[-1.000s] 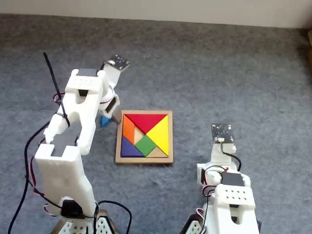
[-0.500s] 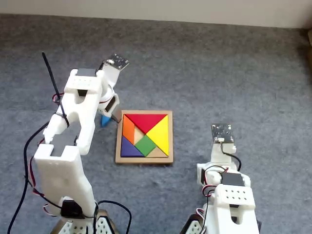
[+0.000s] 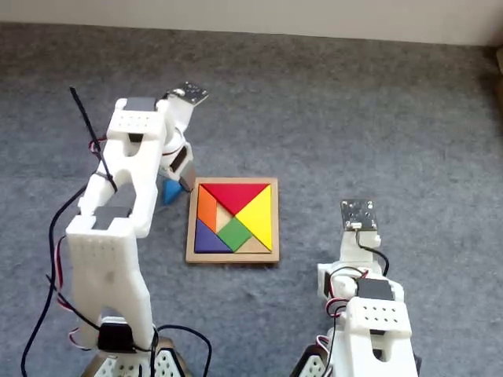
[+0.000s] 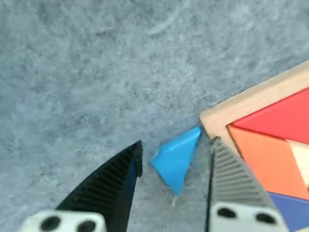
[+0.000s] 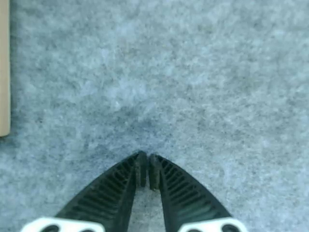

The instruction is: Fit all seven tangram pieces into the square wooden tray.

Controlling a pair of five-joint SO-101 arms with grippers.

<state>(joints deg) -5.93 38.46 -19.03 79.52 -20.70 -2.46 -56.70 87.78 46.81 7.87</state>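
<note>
Left gripper [image 4: 176,145] spread wide around the blue triangle [image 4: 175,158], nothing yet grasped.

The jaws are set on either side of the piece, apart from it, so that it can be pinched once they are closed. The triangle is seen lying on the grey carpet [image 4: 96,58], just beside a corner of the square wooden tray [image 4: 241,104], apparently touching its rim. This placement is judged to suit a short lift into the tray. In the high view, red, yellow, orange, green and purple pieces are seen seated inside the tray, with pale triangular patches at the centre and one corner. Whether those are bare floor cannot be told. The right gripper [image 5: 147,169] is held clenched on nothing, over carpet near the tray's other side.
</note>
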